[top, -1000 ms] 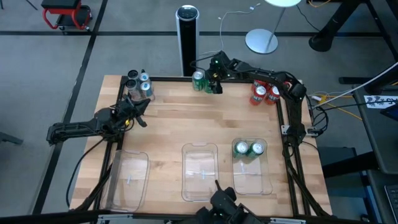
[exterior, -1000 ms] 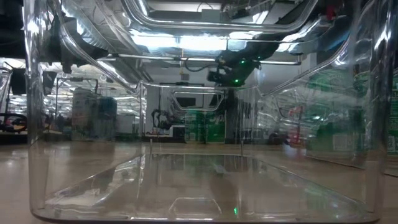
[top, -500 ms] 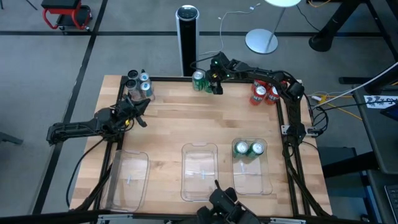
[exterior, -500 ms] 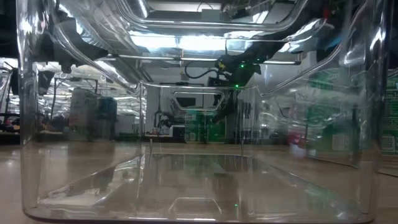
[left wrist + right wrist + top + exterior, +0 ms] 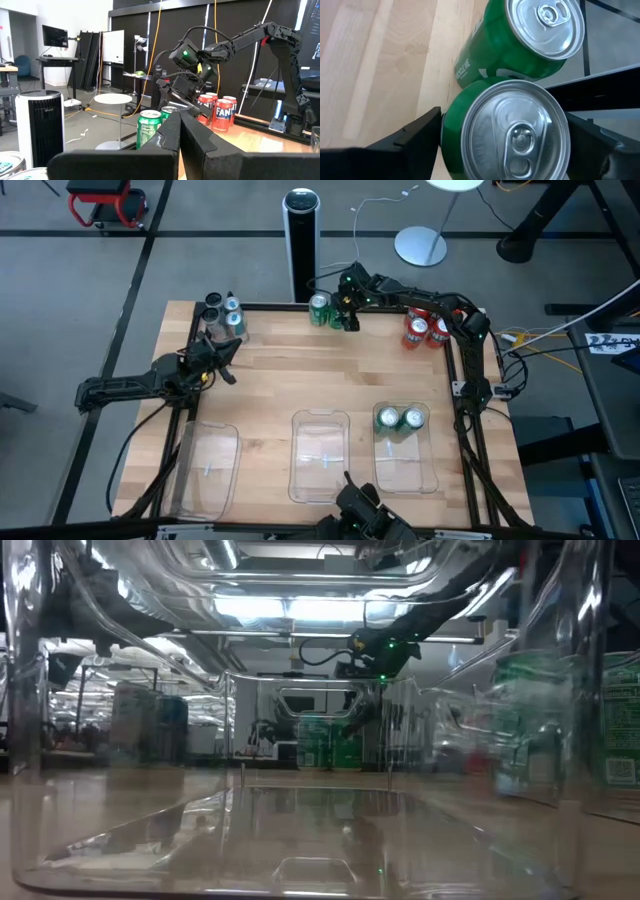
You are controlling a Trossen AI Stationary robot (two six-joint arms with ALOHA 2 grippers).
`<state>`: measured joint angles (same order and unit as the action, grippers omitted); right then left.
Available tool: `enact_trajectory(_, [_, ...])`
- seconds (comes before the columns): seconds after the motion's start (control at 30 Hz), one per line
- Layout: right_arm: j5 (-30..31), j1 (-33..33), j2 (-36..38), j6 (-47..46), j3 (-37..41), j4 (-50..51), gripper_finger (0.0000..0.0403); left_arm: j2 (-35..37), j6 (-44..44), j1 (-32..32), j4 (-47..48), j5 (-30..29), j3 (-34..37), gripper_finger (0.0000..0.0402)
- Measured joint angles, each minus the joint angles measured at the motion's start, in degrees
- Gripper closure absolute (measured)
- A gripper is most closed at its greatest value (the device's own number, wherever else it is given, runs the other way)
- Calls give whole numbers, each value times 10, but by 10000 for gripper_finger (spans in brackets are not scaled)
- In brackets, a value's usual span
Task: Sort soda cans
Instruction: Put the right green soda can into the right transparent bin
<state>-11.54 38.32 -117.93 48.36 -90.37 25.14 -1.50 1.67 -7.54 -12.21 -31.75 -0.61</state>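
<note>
Here the right gripper (image 5: 505, 145) hangs at the wooden bench's (image 5: 300, 380) far edge, jaws wide astride one upright green aluminium can (image 5: 512, 132), its twin (image 5: 520, 40) just beside. The left gripper (image 5: 226, 360) waits near the silver-and-black cans (image 5: 224, 318), jaws closed.

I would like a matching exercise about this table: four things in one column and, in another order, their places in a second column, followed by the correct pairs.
Things:
1. red cans
2. silver cans
3. two green cans in a tray
4. right tool

Places:
A. in the tray nearest the right edge of the table
B. far left corner of the table
C. around a green can at the far edge
D. far right corner of the table

Pairs: 1-D, 2-B, 3-A, 4-C
</note>
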Motion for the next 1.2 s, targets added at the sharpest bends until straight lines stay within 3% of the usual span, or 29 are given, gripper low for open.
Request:
enact_trajectory(0.3, [-46,-1,1,16,1,7,79,0,0,0,0,0,0,402])
enact_trajectory(0.7, [-51,-5,1,14,2,5,80,0,2,0,0,0,0,402])
enact_trajectory(1.2, [-51,-5,1,15,2,4,52,0,1,0,0,0,0,402])
